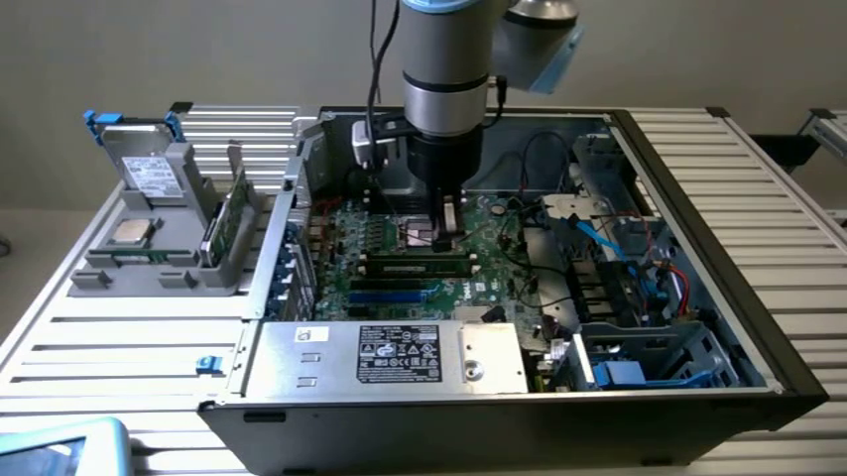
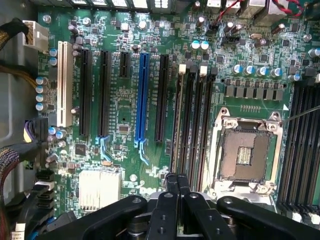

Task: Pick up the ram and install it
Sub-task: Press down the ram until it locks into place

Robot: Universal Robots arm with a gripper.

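The ram (image 1: 421, 264) is a long, thin green board lined with dark flat chips. It stands on edge in a memory slot directly under the pincer (image 1: 447, 236), not held by it. From the wrist view the ram (image 2: 178, 120) shows only as a narrow brownish top edge running away from the pincer (image 2: 177, 192) between black plastic slot rails. The pincer's two matte black fingers are pressed together, clenched on nothing, and appear to hover right over the near end of the stick, though I cannot tell whether they touch it. Beside the pincer sits the square processor socket (image 2: 245, 155) with its bright metal frame. All around is the glossy green motherboard (image 2: 125, 150), inside a dark steel case (image 1: 741, 327) on the slatted table (image 1: 133, 337).
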